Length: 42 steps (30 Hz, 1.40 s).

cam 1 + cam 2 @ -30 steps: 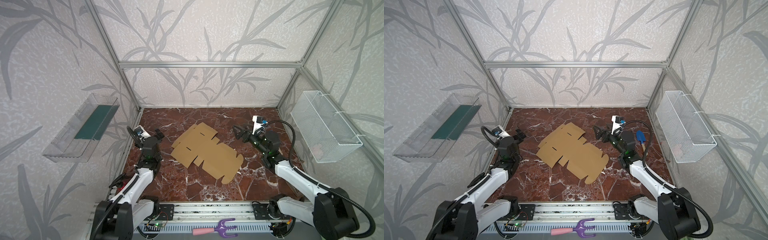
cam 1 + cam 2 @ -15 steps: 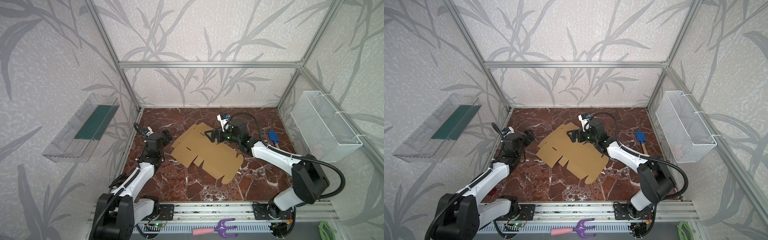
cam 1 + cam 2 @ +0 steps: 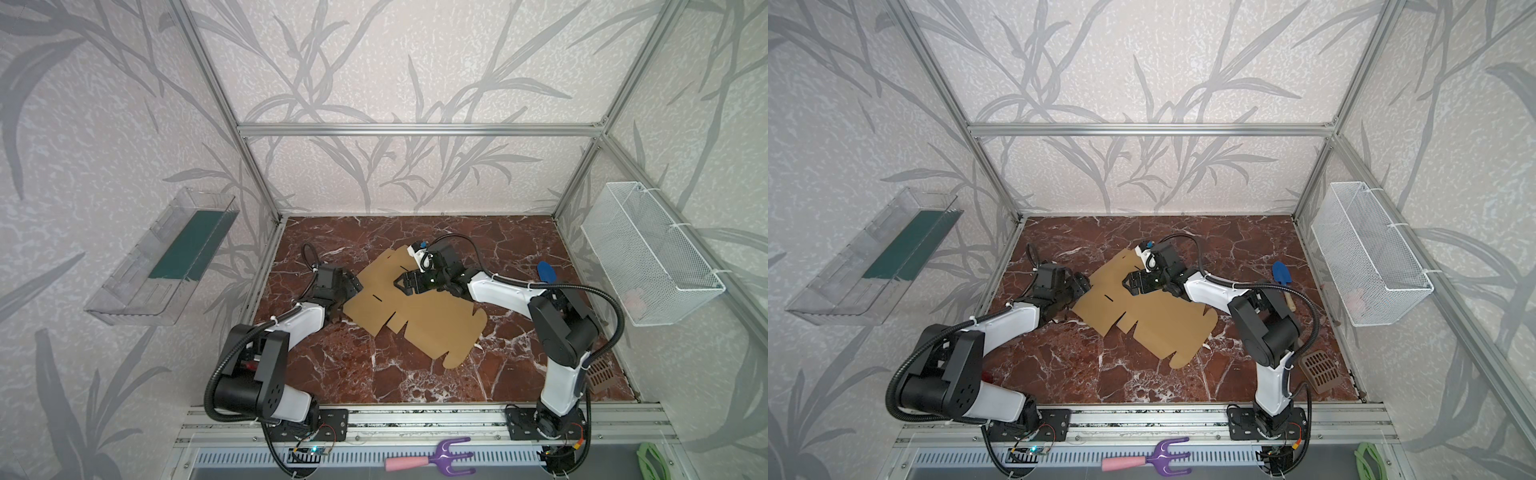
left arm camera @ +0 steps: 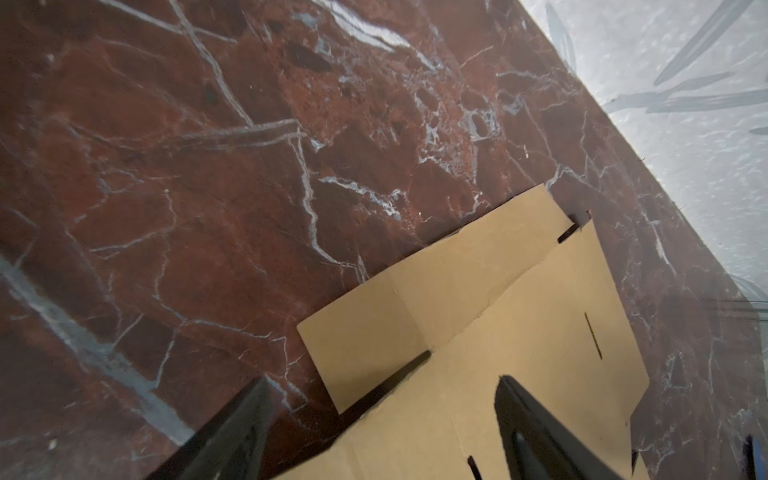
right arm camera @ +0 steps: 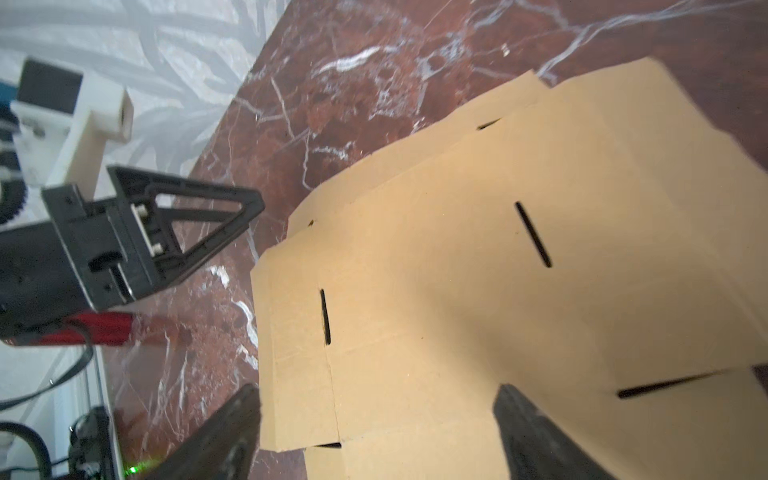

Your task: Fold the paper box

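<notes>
Flat paper box, both hands at its far half

The paper box (image 3: 419, 320) lies unfolded mid-tabletop (image 3: 374, 374), with no flap raised yet. The left hand (image 3: 352, 286) straddles its left edge flap, jaws wide and gripping nothing. Farther right, the right hand (image 3: 405, 284) hangs just over the slotted panel, equally spread and empty. Probably one will lift while the other pins.
</notes>
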### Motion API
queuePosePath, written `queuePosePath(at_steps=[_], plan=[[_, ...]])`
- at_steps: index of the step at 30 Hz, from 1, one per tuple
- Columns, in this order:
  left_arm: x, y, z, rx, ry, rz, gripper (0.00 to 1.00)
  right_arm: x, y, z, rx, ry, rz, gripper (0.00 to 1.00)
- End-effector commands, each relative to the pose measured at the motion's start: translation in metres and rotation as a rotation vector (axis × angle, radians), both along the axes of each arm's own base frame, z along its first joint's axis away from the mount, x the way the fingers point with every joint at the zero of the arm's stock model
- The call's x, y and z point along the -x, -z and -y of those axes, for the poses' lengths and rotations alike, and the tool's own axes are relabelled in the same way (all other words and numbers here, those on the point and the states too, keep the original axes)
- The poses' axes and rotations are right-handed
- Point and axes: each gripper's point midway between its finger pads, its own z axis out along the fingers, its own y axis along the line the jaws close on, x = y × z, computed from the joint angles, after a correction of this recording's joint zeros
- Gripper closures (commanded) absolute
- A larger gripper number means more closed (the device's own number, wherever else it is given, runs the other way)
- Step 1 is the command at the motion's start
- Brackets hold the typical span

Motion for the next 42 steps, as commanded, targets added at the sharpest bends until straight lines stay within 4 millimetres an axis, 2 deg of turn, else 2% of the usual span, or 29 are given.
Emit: queuePosePath(at_steps=[1, 2, 8, 11, 17, 29, 37, 42], plan=[[0.003, 0.012, 0.000, -0.004, -0.005, -0.063, 0.15, 0.008, -0.001, -0.024, -0.006, -0.075, -0.016, 0.28], [0.003, 0.014, 0.001, -0.006, -0.002, -0.069, 0.17, 0.009, 0.002, -0.028, 0.004, -0.087, -0.016, 0.32], [0.009, 0.021, -0.003, -0.031, -0.009, -0.109, 0.19, 0.015, 0.014, -0.044, 0.067, -0.110, 0.016, 0.42], [0.015, 0.022, -0.009, -0.051, -0.027, -0.122, 0.20, 0.020, 0.022, -0.057, 0.108, -0.144, 0.023, 0.54], [0.026, 0.021, -0.018, -0.080, -0.056, -0.137, 0.20, 0.021, 0.041, -0.066, 0.153, -0.154, 0.018, 0.64], [0.041, 0.023, -0.037, -0.130, -0.129, -0.174, 0.20, 0.022, 0.086, -0.047, 0.285, -0.135, -0.015, 0.78], [0.021, 0.012, -0.036, -0.085, -0.123, -0.154, 0.20, 0.034, 0.102, -0.032, 0.318, -0.134, -0.037, 0.84], [0.008, 0.018, -0.033, -0.034, -0.086, -0.218, 0.20, 0.042, 0.106, -0.029, 0.306, -0.147, -0.046, 0.85]])
